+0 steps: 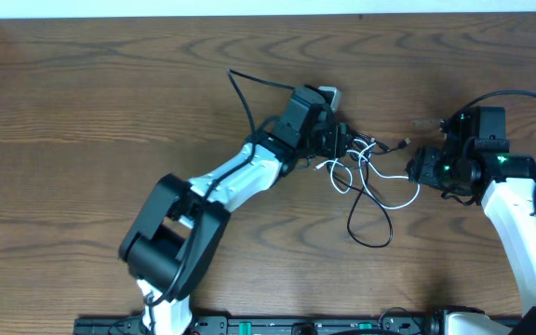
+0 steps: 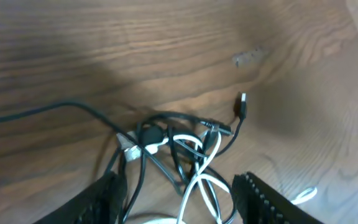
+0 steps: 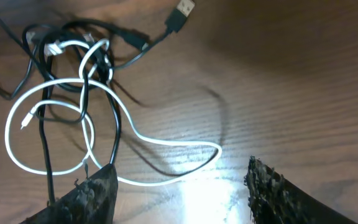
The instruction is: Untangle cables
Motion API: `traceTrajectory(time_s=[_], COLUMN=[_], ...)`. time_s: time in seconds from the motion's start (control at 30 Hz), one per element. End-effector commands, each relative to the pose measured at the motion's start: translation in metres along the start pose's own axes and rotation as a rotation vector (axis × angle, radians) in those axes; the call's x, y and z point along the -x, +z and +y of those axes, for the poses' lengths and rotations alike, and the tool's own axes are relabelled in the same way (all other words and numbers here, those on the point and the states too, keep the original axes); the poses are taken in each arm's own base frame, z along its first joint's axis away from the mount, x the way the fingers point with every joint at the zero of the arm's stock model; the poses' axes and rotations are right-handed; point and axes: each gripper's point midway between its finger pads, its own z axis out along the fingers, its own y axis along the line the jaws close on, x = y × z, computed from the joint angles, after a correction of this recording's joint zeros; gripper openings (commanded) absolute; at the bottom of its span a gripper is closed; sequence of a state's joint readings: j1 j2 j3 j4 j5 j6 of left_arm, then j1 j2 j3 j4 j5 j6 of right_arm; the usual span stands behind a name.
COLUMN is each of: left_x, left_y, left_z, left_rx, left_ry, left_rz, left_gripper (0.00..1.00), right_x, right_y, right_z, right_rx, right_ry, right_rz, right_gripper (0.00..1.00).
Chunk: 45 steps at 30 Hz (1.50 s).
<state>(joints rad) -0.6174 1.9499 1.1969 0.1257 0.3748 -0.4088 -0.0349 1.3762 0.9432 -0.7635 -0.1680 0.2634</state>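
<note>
The left claw [image 1: 342, 141] hangs low over the knot of cables [image 1: 356, 158] near the middle of the wooden bench [image 1: 110, 93]; in the left wrist view the left claw [image 2: 178, 183] stands part open, its two dark ridged fingers [image 2: 101, 199] at the bottom corners of the picture, gripping nothing; the white cable [image 2: 197, 180] and several black cables [image 2: 160, 134] run down between the fingers, though whether any strand touches a pad cannot be told; the knot lies just ahead of the fingertips, and one black strand ends beyond it in a small metal plug [image 2: 243, 102] resting on the wood. The right claw [image 1: 415, 167] sits just to the right of the tangle, with green lights showing on its wrist; in the right wrist view the right claw [image 3: 180, 168] is likewise part open and holds nothing; the white cable [image 3: 166, 142] lies on the bench in loose loops, its long outer bend reaching into the gap between the fingers [image 3: 278, 193] without touching either; a black cable [image 3: 115, 134] drops from the knot to the tip of the other finger and passes out of sight beneath it. A flat USB plug [image 3: 182, 9] lies at the top edge of that view, apart from both fingers; seen from overhead, a further black loop [image 1: 370, 228] trails from the knot toward the near edge of the bench.
</note>
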Motion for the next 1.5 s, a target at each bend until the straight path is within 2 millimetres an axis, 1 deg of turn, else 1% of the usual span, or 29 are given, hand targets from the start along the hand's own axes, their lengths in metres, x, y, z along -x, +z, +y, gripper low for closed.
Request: traceTrajectory(time_s=[0.0, 0.17, 0.27, 0.3, 0.33, 0.37, 0.47, 0.5, 0.57, 0.63, 0.7, 0.73, 0.8, 0.87, 0.97, 1.03, 1.13, 1.23, 1.27, 1.3, 1.4, 1.43, 1.47], left_x=[-0.009, -0.028, -0.039, -0.042, -0.043, -0.044, -0.038, -0.033, -0.024, -0.014, -0.007, -0.008, -0.011, -0.018, -0.023, -0.021, -0.017, -0.019, -0.021, -0.022, -0.025, -0.025, -0.024], left_y=[0.015, 0.034, 0.041, 0.043, 0.043, 0.044, 0.040, 0.037, 0.028, 0.015, -0.004, -0.013, -0.033, -0.052, -0.074, -0.085, -0.098, -0.105, -0.106, -0.106, -0.107, -0.107, -0.107], left_z=[0.007, 0.009, 0.008, 0.007, 0.007, 0.006, 0.003, 0.001, -0.002, -0.004, -0.008, -0.011, -0.024, -0.038, -0.057, -0.065, -0.071, -0.073, -0.073, -0.073, -0.078, -0.079, -0.079], left_rx=[0.036, 0.050, 0.058, 0.058, 0.057, 0.055, 0.049, 0.045, 0.039, 0.042, 0.047, 0.041, 0.014, -0.023, -0.083, -0.099, -0.108, -0.107, -0.106, -0.108, -0.137, -0.142, -0.143], left_ry=[-0.037, -0.027, -0.023, -0.021, -0.020, -0.018, -0.017, -0.017, -0.019, -0.026, -0.036, -0.042, -0.052, -0.060, -0.032, -0.025, -0.016, -0.019, -0.022, -0.025, -0.027, -0.026, -0.025], left_rz=[-0.004, 0.024, 0.045, 0.051, 0.054, 0.056, 0.040, 0.029, 0.013, 0.003, 0.010, 0.026, 0.068, 0.118, 0.156, 0.155, 0.141, 0.148, 0.155, 0.164, 0.181, 0.180, 0.177], left_gripper=[0.59, 0.59, 0.59, 0.57, 0.52, 0.44, 0.11, 0.08, 0.07, 0.07, 0.07, 0.07, 0.07, 0.08, 0.07, 0.07, 0.08, 0.07, 0.07, 0.07, 0.08, 0.08, 0.07], right_x=[0.000, -0.003, -0.004, -0.004, -0.005, -0.005, -0.005, -0.004, -0.005, -0.004, -0.003, -0.002, -0.001, -0.001, -0.004, -0.006, -0.009, -0.008, -0.008, -0.007, -0.010, -0.012, -0.014], right_y=[-0.002, -0.002, -0.002, -0.002, -0.002, -0.002, -0.002, -0.002, -0.002, -0.002, -0.002, -0.003, -0.006, -0.013, -0.022, -0.025, -0.027, -0.028, -0.028, -0.029, -0.029, -0.029, -0.029], right_z=[0.008, 0.009, 0.009, 0.009, 0.009, 0.009, 0.009, 0.009, 0.009, 0.009, 0.012, 0.018, 0.038, 0.066, 0.094, 0.105, 0.119, 0.129, 0.131, 0.134, 0.141, 0.143, 0.145], right_rx=[0.041, 0.049, 0.048, 0.048, 0.047, 0.047, 0.047, 0.047, 0.047, 0.047, 0.061, 0.092, 0.209, 0.361, 0.501, 0.543, 0.575, 0.589, 0.594, 0.598, 0.610, 0.613, 0.616], right_ry=[0.011, 0.013, 0.013, 0.013, 0.014, 0.014, 0.014, 0.014, 0.013, 0.009, 0.001, -0.026, -0.124, -0.241, -0.365, -0.424, -0.472, -0.505, -0.515, -0.523, -0.547, -0.554, -0.560], right_rz=[0.007, 0.018, 0.021, 0.023, 0.026, 0.027, 0.026, 0.026, 0.026, 0.025, 0.019, 0.016, 0.008, -0.010, -0.034, -0.047, -0.056, -0.075, -0.082, -0.088, -0.091, -0.086, -0.082], right_gripper=[0.63, 0.62, 0.62, 0.62, 0.62, 0.62, 0.61, 0.61, 0.61, 0.61, 0.61, 0.61, 0.61, 0.61, 0.61, 0.61, 0.60, 0.59, 0.57, 0.54, 0.37, 0.33, 0.32])
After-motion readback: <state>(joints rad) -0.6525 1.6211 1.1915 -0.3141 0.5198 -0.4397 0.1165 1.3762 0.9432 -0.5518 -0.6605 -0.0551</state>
